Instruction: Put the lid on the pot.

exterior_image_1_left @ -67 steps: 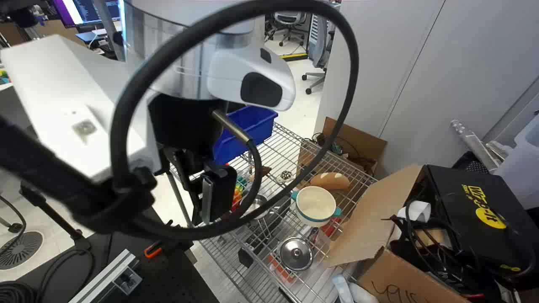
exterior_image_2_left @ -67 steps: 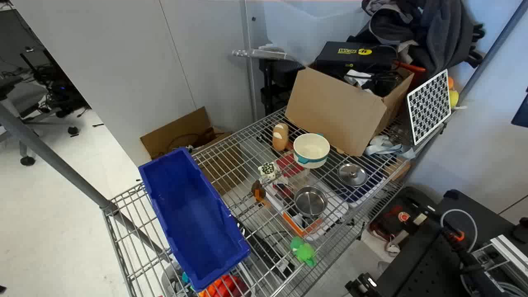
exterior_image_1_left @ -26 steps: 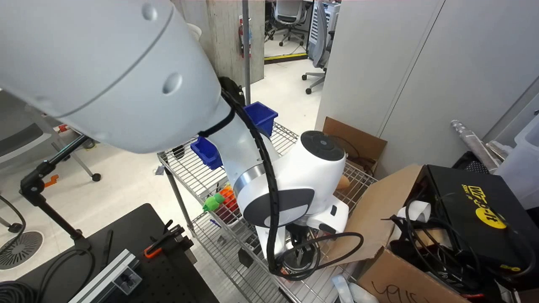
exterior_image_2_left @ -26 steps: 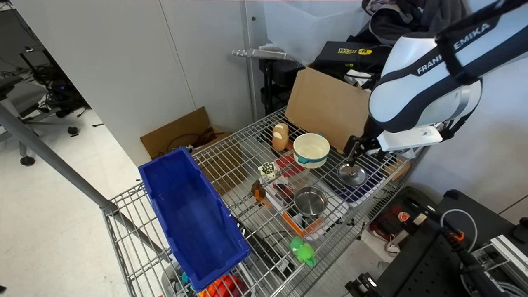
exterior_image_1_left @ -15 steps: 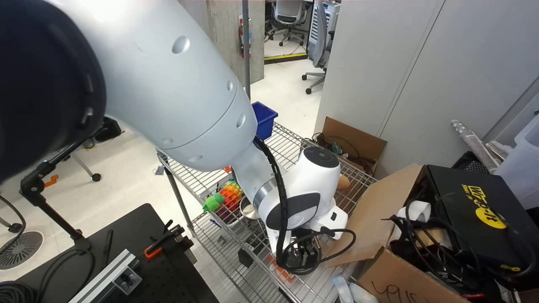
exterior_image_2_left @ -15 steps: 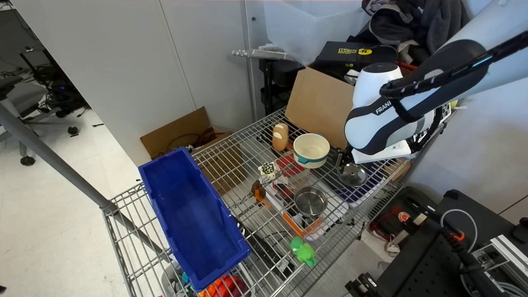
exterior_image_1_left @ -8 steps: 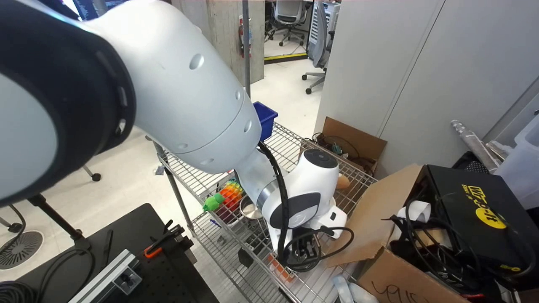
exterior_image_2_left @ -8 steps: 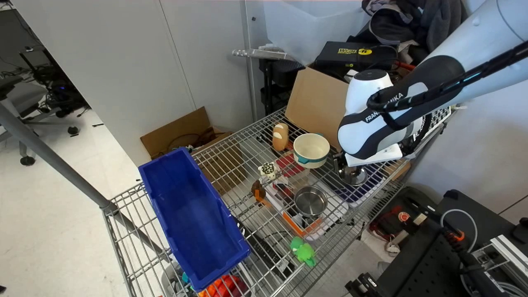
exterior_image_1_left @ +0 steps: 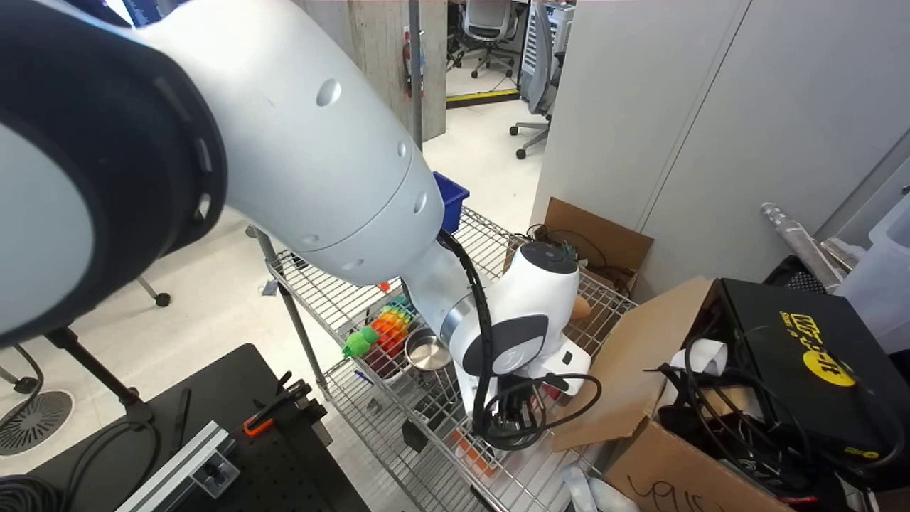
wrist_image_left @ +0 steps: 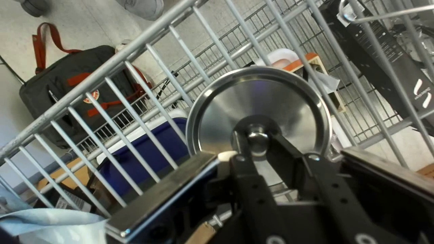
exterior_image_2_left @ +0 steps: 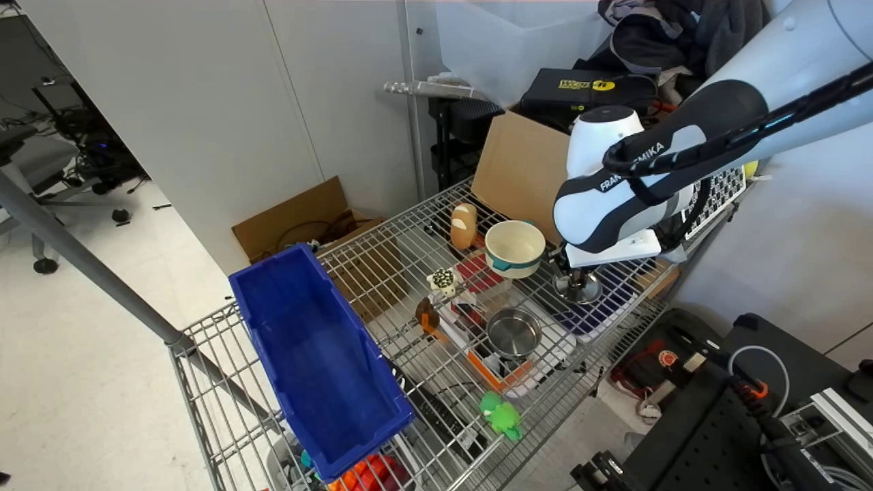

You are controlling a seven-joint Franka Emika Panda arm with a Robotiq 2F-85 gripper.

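In an exterior view, the round shiny silver metal lid (exterior_image_2_left: pixel 589 291) appears a little more to the left and a little higher than half a second ago, and the white and dark grey robot arm (exterior_image_2_left: pixel 690 138) has made the same small shift. The small round silver metal pot (exterior_image_2_left: pixel 514 332) stays in its place; the lid is near it, but not over it. The cream-white round bowl with turquoise handles (exterior_image_2_left: pixel 515 243) also has not moved, and the lid is just beside it. The blue rectangular plastic bin (exterior_image_2_left: pixel 320 361) is seen here whole.

In an exterior view, the thick black cable (exterior_image_1_left: pixel 485 355) hangs in a loop before the fingers, so from there I cannot tell their state. The arm hides the bowl and most of the bin. Compared with half a second ago, more of the pot is visible beside the arm.

The wrist view shows what both exterior views conceal: the black gripper (wrist_image_left: pixel 258 137) has one of its two fingers (wrist_image_left: pixel 286 154) on each side of the lid's small silver knob (wrist_image_left: pixel 258 142), pinching it. Wires of the silver wire-mesh desk (wrist_image_left: pixel 101 76) pass behind the lid; whether it touches them, I cannot tell. Past the edge, the dark grey backpack with orange-red straps (wrist_image_left: pixel 74 84) lies lower down.
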